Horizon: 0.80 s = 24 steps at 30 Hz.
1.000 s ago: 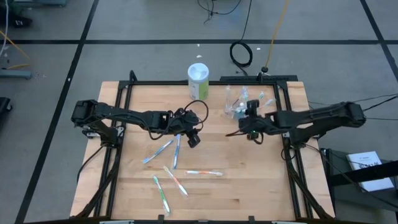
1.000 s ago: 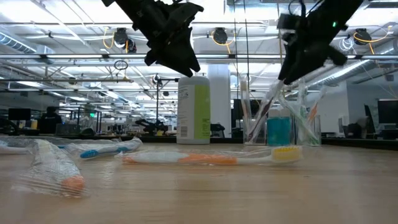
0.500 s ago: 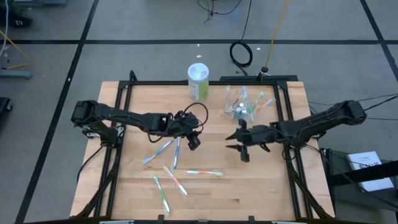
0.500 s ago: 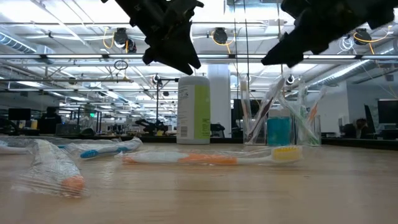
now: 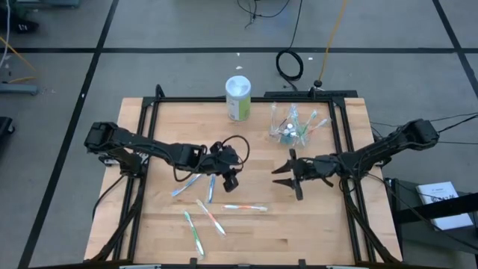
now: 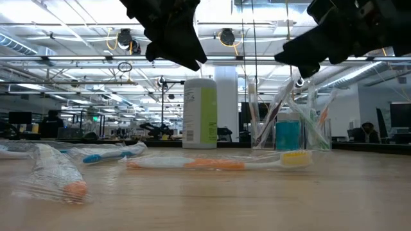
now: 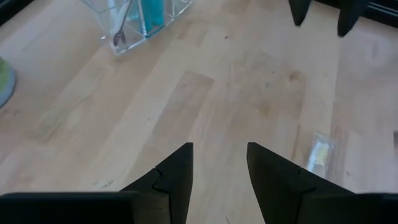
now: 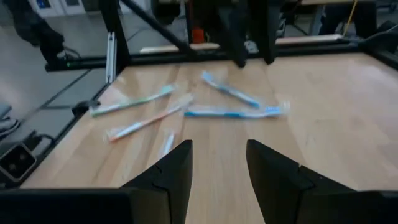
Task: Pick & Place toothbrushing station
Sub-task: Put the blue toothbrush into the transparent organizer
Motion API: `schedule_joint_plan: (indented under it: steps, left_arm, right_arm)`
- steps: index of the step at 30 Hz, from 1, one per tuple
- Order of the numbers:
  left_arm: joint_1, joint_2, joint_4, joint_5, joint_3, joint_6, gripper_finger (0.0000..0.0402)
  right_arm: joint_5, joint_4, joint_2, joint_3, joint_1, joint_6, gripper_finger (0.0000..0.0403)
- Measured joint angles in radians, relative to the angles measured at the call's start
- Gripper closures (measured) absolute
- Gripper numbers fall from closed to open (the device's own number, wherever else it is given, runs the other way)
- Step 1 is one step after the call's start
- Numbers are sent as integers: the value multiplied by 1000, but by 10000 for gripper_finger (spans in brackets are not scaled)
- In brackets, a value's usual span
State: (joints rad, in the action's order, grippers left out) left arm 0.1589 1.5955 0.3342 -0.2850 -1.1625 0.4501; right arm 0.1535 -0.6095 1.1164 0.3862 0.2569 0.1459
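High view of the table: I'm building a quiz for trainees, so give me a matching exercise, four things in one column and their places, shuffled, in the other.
Things:
1. white-and-green canister
2. clear cup
3. left pincer
4. right pincer

Places:
A. open and empty, above bare wood right of the loose toothbrushes
B. far edge, near the middle
C. far right part, holding brushes and teal tubes
D. open and empty, above the loose toothbrushes

Pairs: 1-B, 2-C, 3-D, 4-A
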Motion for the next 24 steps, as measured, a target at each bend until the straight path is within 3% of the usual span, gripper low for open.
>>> schedule_joint_plan:
  steps: [6, 13, 24]
  left_arm:
    - [0, 0, -26, 0, 0, 33, 245]
    - [6, 0, -143, 104, 0, -57, 245]
    - [57, 0, -160, 132, 0, -103, 245]
  right_arm:
    - [0, -16, 0, 0, 0, 5, 261]
    - [1, -32, -1, 0, 0, 23, 261]
    - [1, -30, -1, 0, 0, 23, 261]
